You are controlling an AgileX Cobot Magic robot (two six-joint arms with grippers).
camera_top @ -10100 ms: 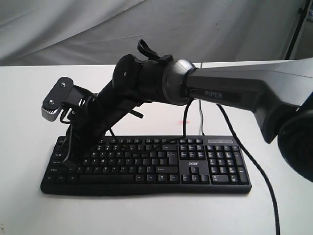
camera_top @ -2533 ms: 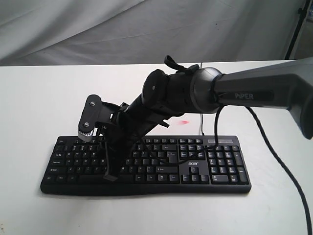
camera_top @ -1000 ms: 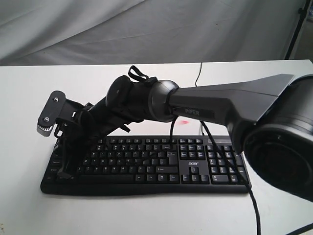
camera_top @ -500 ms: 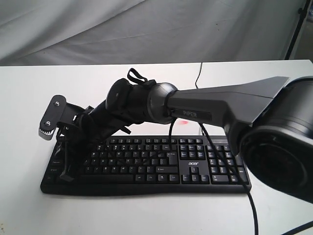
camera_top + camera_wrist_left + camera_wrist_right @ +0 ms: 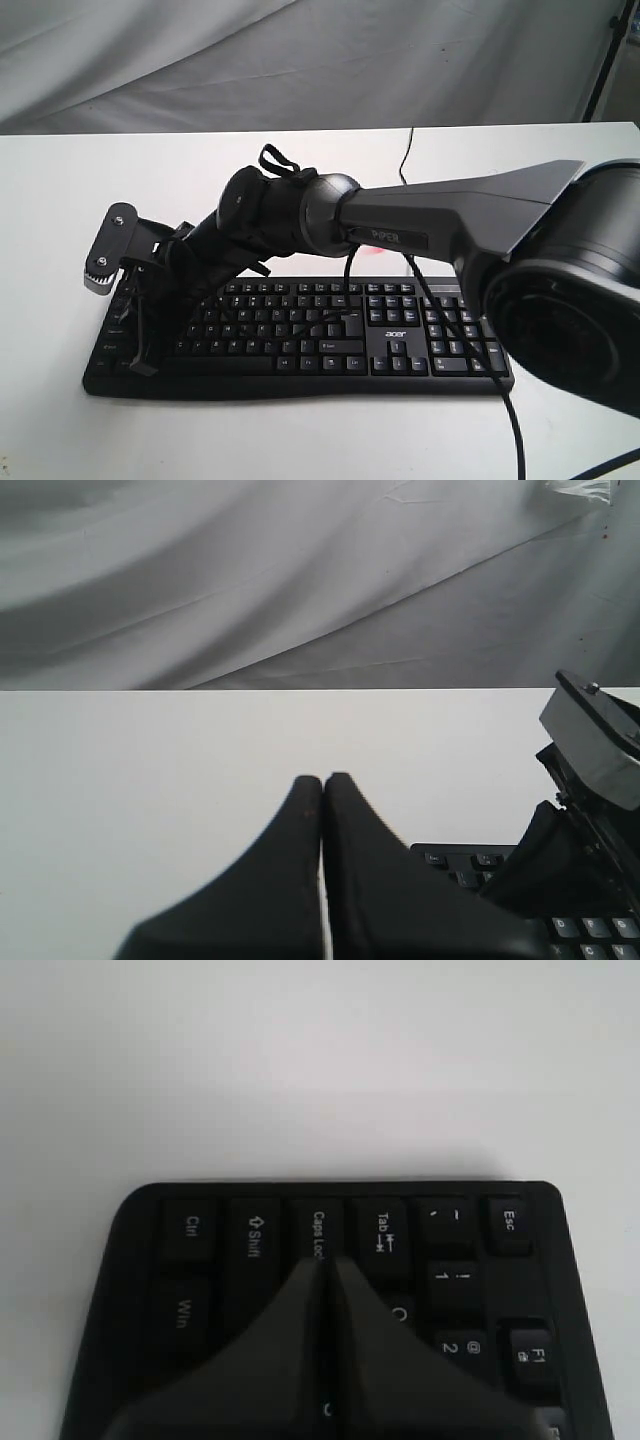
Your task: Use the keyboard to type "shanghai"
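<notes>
Both closed, empty: left claw (image 5: 322, 778); my right claw (image 5: 140, 363) is hanging over Acer keyboard (image 5: 300, 350) lying crosswise, numpad rightward.

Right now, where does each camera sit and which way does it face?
Exterior view: before the table, raised, facing the keyboard; the right arm reaches across it.
Left wrist view: on the left arm, facing along the table; shut left fingers show.
Right wrist view: above the keyboard's Caps Lock end, looking down; shut right fingers show.
All three share the keyboard.
</notes>
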